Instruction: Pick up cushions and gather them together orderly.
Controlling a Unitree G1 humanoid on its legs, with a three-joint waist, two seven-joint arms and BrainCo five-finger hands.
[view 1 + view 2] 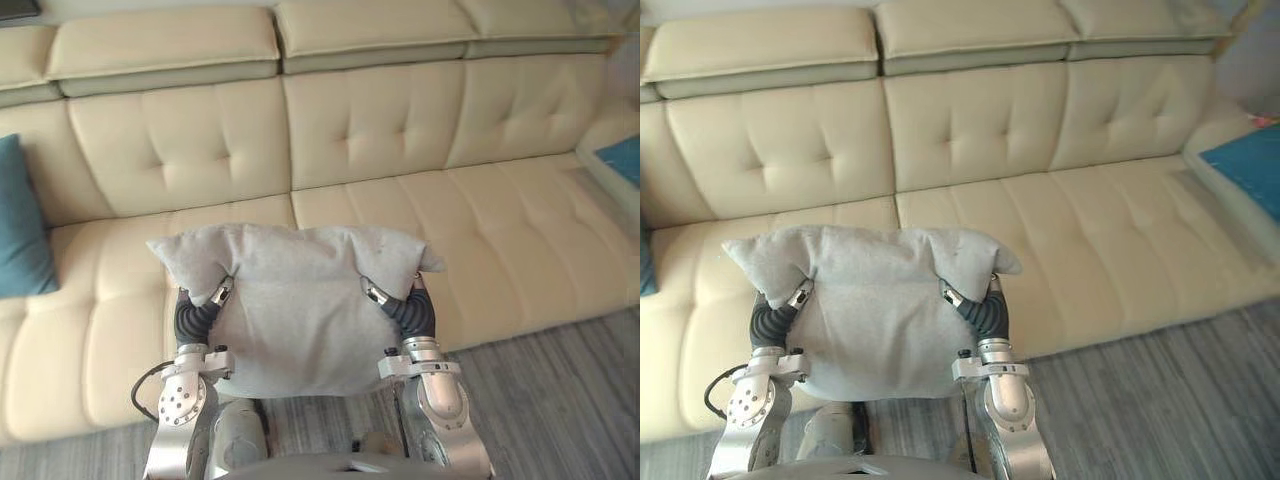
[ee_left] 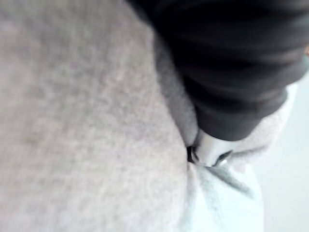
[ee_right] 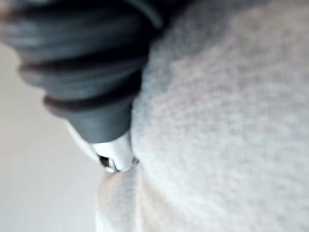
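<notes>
Grey cushion [image 1: 300,310], one, long axis left-right, between left hand [image 1: 196,316] and right hand [image 1: 410,310]; fingers of both nearly closed on it. Teal cushions [image 1: 22,225] [image 1: 624,160], two.

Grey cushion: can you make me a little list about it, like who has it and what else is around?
thing: grey cushion
held by: left hand and right hand, one at each side
where: in front of the cream sofa, over the front edge of its seat
other cushions: teal cushion at the sofa's left end; second teal cushion at its right end
below: grey floor
</notes>
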